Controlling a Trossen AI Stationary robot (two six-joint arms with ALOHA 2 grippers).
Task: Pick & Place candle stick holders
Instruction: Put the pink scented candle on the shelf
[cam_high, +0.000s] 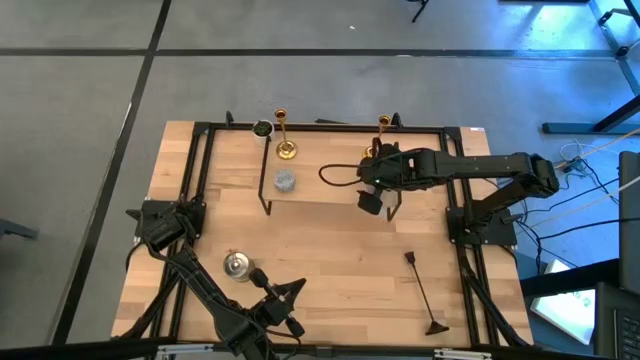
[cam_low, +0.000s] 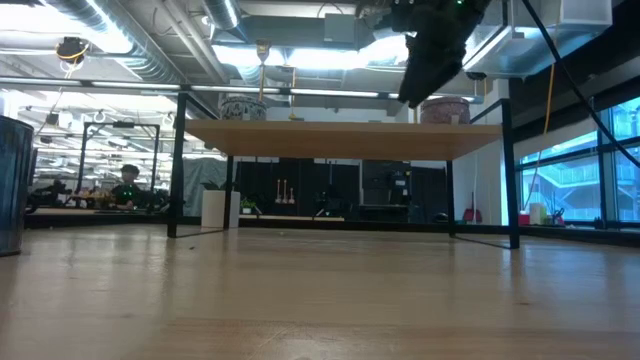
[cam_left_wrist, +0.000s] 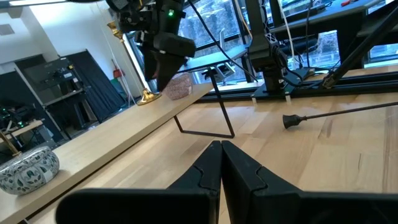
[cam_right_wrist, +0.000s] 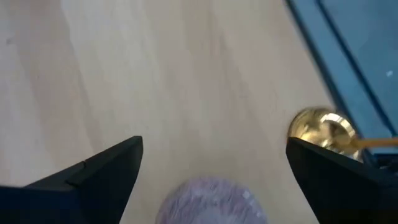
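- Gold is what we notice first: two slim candle stick holders stand upright on the raised wooden shelf (cam_high: 320, 190) at the far side of the table (cam_high: 330, 270).
- We see the left candle stick holder (cam_high: 285, 137) on the shelf's left part, with a small green plant in a white pot just beside it and a grey patterned candle (cam_high: 285, 181) nearer the shelf's front edge.
- We find the right candle stick holder (cam_high: 383, 133) at the shelf's right part, its base (cam_right_wrist: 321, 129) showing in the right wrist view next to one finger, with a pale pink candle (cam_right_wrist: 208, 200) below the gap.
- We see the right gripper (cam_high: 372, 196) hanging above the shelf just beside that holder; its jaws are spread wide and hold nothing.
- We see the left gripper (cam_left_wrist: 221, 163) over the table's near edge, well apart from the shelf, its two fingers pressed together on nothing.
- We also note a silver tin (cam_high: 236, 264) near the left arm and a black long-handled tool (cam_high: 422, 293) lying flat on the table's right part.
- In the left wrist view we see a white patterned bowl (cam_left_wrist: 28, 169) on the shelf's end.
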